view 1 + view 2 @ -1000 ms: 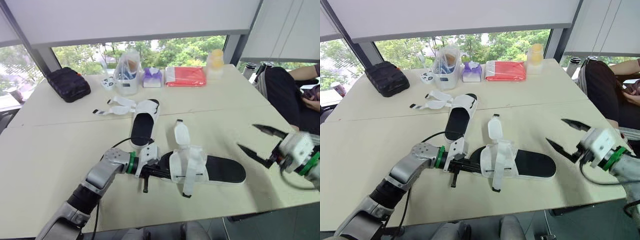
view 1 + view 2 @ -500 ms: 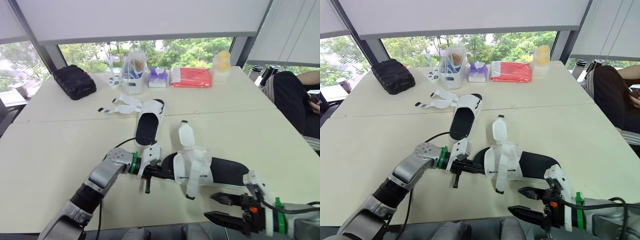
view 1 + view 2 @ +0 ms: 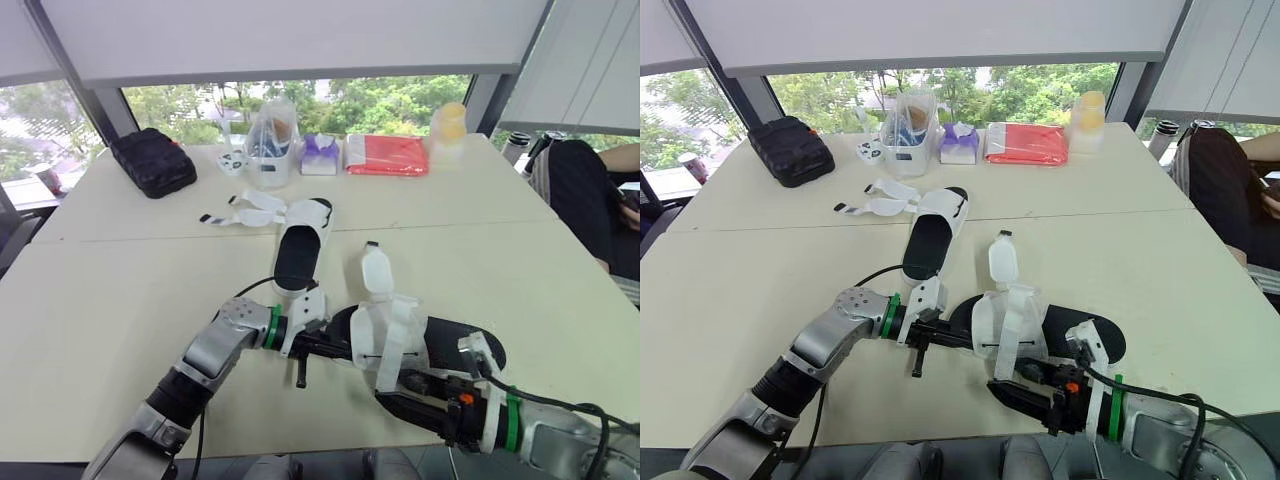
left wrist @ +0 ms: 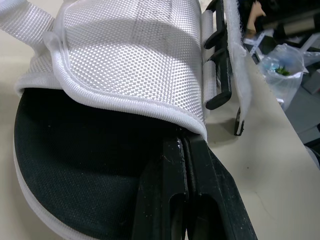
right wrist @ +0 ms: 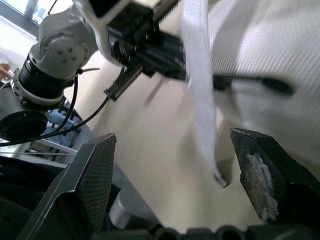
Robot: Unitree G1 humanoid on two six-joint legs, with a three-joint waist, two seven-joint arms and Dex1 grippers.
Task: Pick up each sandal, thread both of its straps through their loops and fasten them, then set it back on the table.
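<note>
Two sandals on the table (image 3: 100,300). Along the front edge, the near sandal (image 3: 445,335), both straps undone: upper strap (image 3: 375,272) flipped up, dangling strap (image 5: 200,100) hanging over the side. At mid-table, the far sandal (image 3: 300,245), straps splayed leftward. Pressed together on the near sandal's end, the left gripper (image 3: 335,347). At the front edge, the right gripper (image 3: 1025,385), jaws spread wide around the dangling strap, apart from it. Bare room across the left half and right front corner

Two sandals (image 3: 295,255) (image 3: 455,342), one black bag (image 3: 152,162), one red packet (image 3: 388,155), one yellow jar (image 3: 447,125)
</note>
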